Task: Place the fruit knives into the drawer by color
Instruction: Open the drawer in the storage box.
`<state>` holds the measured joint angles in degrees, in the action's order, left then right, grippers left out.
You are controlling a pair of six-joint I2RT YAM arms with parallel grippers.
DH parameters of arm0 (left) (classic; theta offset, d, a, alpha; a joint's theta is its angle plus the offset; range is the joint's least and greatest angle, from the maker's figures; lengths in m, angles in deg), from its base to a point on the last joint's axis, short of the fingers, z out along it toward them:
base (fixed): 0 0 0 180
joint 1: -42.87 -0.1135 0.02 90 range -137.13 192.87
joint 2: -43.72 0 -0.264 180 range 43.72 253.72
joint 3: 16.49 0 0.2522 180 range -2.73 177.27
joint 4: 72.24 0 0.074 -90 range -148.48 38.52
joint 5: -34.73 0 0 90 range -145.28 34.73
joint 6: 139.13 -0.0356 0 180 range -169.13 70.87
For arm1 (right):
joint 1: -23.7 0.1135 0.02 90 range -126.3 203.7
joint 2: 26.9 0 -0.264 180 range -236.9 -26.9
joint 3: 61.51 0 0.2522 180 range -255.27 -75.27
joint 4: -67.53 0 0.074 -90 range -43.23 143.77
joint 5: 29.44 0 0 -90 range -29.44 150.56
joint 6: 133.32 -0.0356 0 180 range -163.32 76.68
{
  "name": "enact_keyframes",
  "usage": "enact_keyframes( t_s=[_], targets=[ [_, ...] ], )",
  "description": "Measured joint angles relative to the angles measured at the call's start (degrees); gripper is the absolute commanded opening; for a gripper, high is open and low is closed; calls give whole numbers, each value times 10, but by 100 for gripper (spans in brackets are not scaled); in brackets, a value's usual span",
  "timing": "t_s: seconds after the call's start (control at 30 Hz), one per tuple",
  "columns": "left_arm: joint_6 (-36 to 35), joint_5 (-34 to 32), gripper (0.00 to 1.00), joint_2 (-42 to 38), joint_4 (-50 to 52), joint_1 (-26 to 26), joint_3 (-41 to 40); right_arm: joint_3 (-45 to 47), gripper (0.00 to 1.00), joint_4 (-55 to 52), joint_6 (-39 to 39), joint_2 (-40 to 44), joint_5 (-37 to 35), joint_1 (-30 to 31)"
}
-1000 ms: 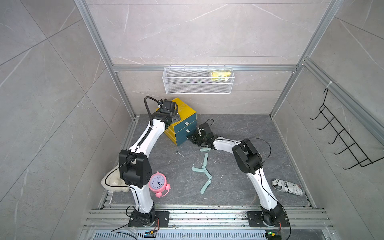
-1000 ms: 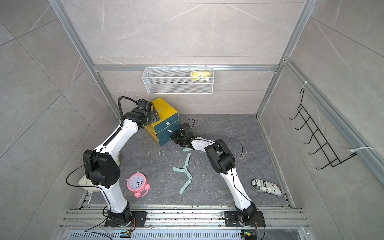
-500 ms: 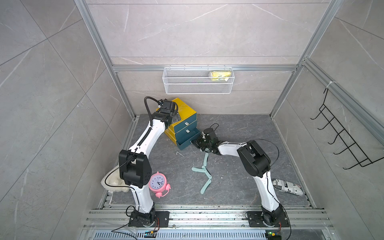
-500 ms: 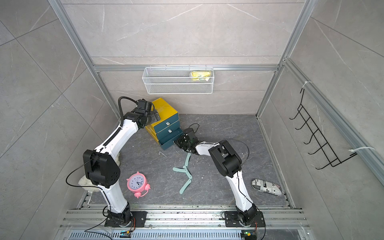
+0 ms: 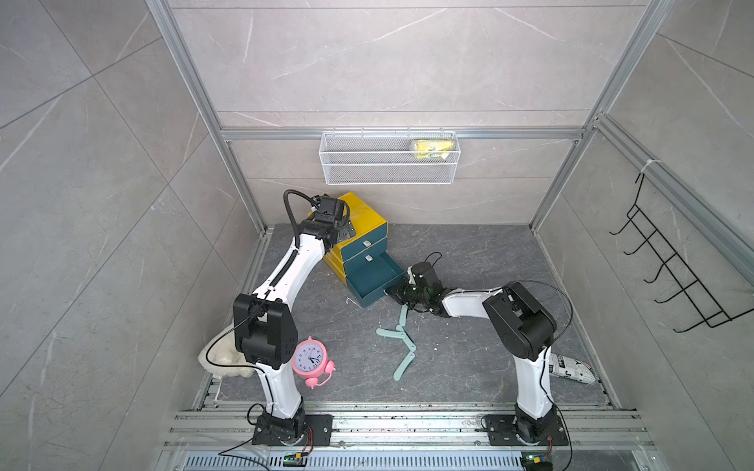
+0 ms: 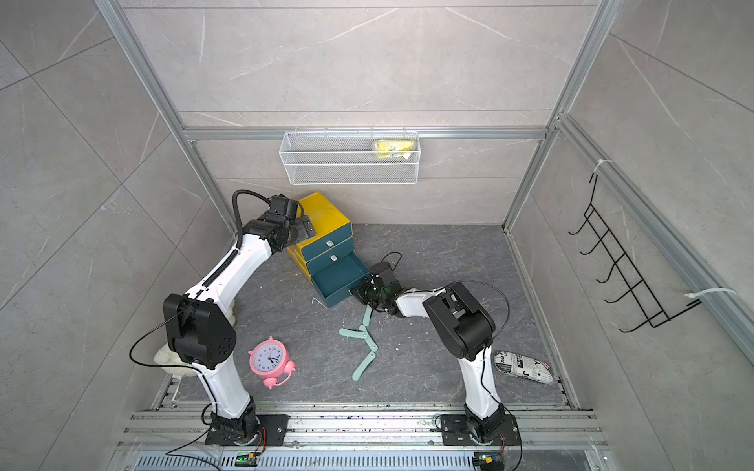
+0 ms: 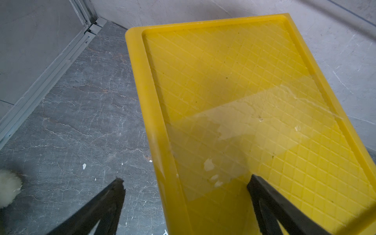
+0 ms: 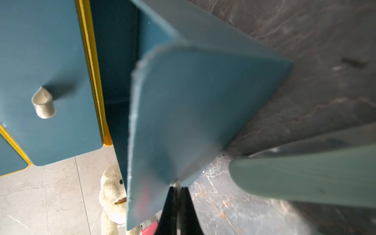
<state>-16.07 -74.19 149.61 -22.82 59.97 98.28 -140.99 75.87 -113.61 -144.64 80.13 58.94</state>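
Now the right gripper (image 8: 177, 191) is squeezed tight on the little silver knob (image 8: 177, 183) of the bottom drawer (image 8: 183, 112). Its two black fingers (image 8: 168, 209) are pressed close with only the knob between them. In both top views that blue drawer (image 5: 373, 277) sticks out from the yellow cabinet (image 5: 363, 210), while the two drawers above it are closed. Just beside the gripper, on the gray floor (image 5: 469, 253), lie the five light green knives (image 5: 402, 322), one of them hidden under the gripper. They make a zigzag line, end to end, all outside the drawer. The nearest one in plain sight points up at the gripper, and the right wrist view shows a knife (image 8: 305, 179) blurry, close to the drawer's front. The left gripper (image 7: 186, 179) is wide open and holds nothing. It hangs over one edge of the cabinet's top, with one of its fingers (image 7: 105, 203) over the floor and one over the yellow top. Farther out, a pink clock (image 5: 311, 359) sits by the left arm's base. A fluffy cream toy (image 5: 220, 354) lies by the left wall, a white wire basket (image 5: 387, 171) hangs on the back wall, and a roll with newspaper print (image 5: 571, 367) lies in the right corner.
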Motion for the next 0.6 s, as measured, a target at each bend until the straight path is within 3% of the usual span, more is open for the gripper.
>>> enact_keyframes(
  t_s=[0.07,0.2,0.27,0.6],
  targets=[
    [0,0,99,0,0,0,0,2,10,0,1,1,0,0],
    [0,0,99,0,0,0,0,3,38,-4,10,2,7,0],
    [0,0,100,0,0,0,0,5,46,-9,13,7,11,0],
    [0,1,99,1,3,-1,3,46,56,-17,31,78,10,0]
  ],
)
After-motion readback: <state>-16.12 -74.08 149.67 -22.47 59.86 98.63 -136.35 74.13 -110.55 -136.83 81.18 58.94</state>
